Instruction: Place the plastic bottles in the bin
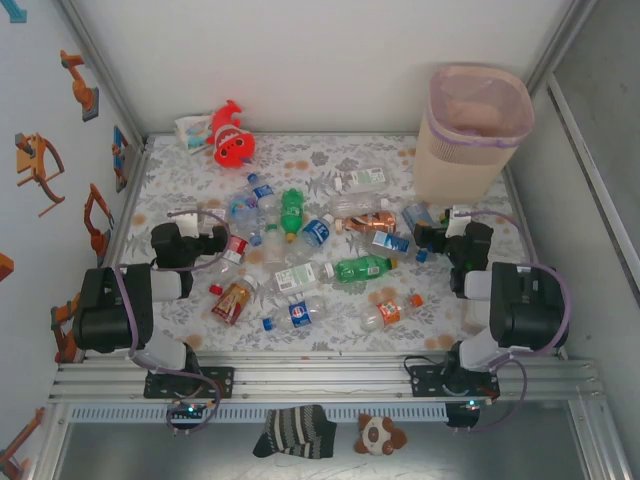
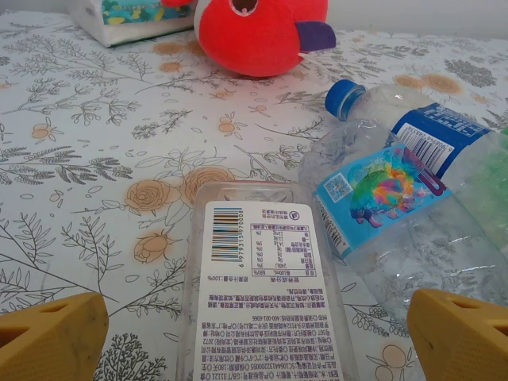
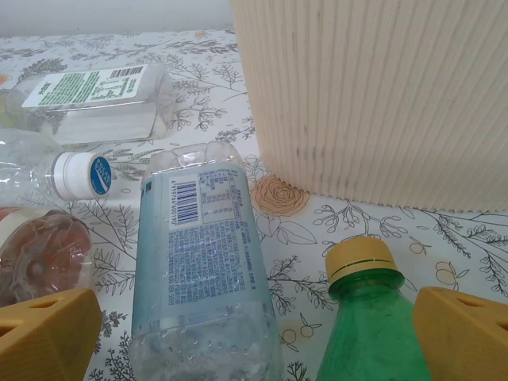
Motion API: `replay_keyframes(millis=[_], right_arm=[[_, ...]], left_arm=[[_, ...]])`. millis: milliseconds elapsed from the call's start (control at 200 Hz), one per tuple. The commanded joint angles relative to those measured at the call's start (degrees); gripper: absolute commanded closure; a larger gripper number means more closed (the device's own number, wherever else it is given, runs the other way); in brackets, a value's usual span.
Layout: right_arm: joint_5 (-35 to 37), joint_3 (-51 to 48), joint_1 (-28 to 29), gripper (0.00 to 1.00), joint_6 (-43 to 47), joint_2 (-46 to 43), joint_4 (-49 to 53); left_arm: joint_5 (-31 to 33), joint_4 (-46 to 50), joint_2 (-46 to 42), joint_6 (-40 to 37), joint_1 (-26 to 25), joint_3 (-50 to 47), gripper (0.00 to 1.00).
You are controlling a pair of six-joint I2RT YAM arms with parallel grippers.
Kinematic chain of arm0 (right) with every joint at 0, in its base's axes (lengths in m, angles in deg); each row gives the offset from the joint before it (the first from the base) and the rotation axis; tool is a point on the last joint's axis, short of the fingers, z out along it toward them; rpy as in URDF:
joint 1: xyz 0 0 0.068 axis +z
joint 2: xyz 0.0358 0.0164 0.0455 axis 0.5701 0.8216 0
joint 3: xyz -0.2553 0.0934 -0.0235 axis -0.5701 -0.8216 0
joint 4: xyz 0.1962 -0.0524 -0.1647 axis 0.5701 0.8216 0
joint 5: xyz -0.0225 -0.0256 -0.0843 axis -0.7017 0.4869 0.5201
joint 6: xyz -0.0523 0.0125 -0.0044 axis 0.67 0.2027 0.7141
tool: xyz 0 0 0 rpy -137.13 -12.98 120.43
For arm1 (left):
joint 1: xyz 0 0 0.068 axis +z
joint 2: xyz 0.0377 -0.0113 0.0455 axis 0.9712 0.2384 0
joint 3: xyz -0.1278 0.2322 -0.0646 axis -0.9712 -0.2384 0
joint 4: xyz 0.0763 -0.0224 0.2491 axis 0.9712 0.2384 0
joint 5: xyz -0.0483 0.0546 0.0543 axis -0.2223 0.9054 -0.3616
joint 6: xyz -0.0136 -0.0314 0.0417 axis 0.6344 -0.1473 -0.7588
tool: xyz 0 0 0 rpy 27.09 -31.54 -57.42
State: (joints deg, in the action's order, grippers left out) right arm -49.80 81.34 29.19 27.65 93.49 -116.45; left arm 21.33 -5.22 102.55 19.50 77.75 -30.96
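Several plastic bottles [image 1: 310, 255] lie scattered across the middle of the flowered table. The beige-pink bin [image 1: 478, 125] stands at the far right corner. My left gripper [image 1: 218, 240] is open at the left side of the pile. In the left wrist view its yellow fingertips [image 2: 51, 337] straddle a clear bottle with a white label [image 2: 270, 294], apart from it. My right gripper [image 1: 428, 236] is open just in front of the bin. Between its fingertips [image 3: 464, 333] lie a pale blue labelled bottle [image 3: 202, 262] and a green bottle with a yellow cap [image 3: 373, 325].
A red fish plush [image 1: 230, 135] and a small packet [image 1: 192, 128] lie at the far left. A blue-capped bottle [image 2: 389, 198] lies right of the white-labelled one. The bin's ribbed wall [image 3: 381, 95] rises close ahead of the right gripper. Walls enclose the table on three sides.
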Motion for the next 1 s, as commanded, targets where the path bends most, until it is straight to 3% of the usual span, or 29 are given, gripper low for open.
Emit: replay_keyframes(millis=[0,516,691,991], right_arm=[[-0.7,-0.4,-0.6,0.01,0.5,0.2,-2.0],[-0.5,-0.4,-0.6,0.01,0.5,0.1,-2.0],[-0.6,-0.4,-0.5,0.01,0.5,0.1,-1.9],[-0.5,-0.4,-0.6,0.01,0.5,0.1,-2.0]], left_arm=[[-1.3,-1.6,-0.5,-0.8,0.3,-0.5,0.04],[-1.6,-1.7,-0.4,-0.6,0.5,-0.3,0.04],[2.6,-0.7,-0.1,0.9,0.5,0.3,0.04],[2.6,-0.7,0.0,1.0,0.5,0.4,0.04]])
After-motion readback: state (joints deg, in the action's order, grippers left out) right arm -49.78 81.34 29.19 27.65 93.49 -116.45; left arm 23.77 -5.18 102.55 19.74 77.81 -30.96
